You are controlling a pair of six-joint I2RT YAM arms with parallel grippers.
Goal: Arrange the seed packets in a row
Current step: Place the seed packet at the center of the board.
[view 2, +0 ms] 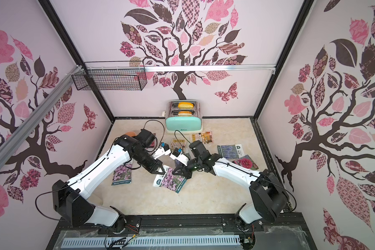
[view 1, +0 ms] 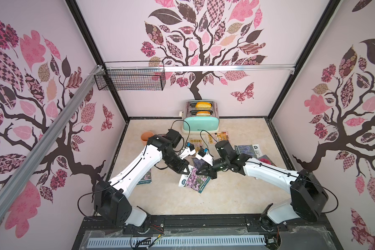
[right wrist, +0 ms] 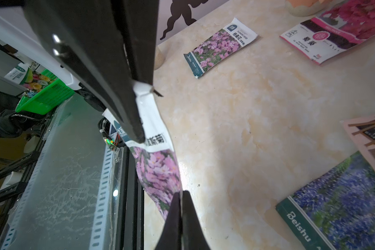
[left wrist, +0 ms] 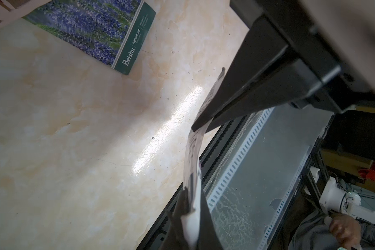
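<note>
Bright, even light. White glare streak on glossy tabletop (left wrist: 156, 142); soft shadows; wrist-view edges blurred, top views bowed.

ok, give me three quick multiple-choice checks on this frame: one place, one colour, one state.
1. Where is the toaster?
A. at the back edge of the table
B. at its front edge
C. in its middle

2. What colour is the cup?
A. blue
B. orange
C. black

3. The pink-flower packet at mid-table is:
A. lying flat, untouched
B. held by one gripper alone
C. pinched by both grippers

Key:
1 A: it stands at the far edge in both top views.
2 B: its body shows orange in a top view.
3 C: the left gripper and the right gripper are each shut on an edge of it, and it bows between them.
</note>
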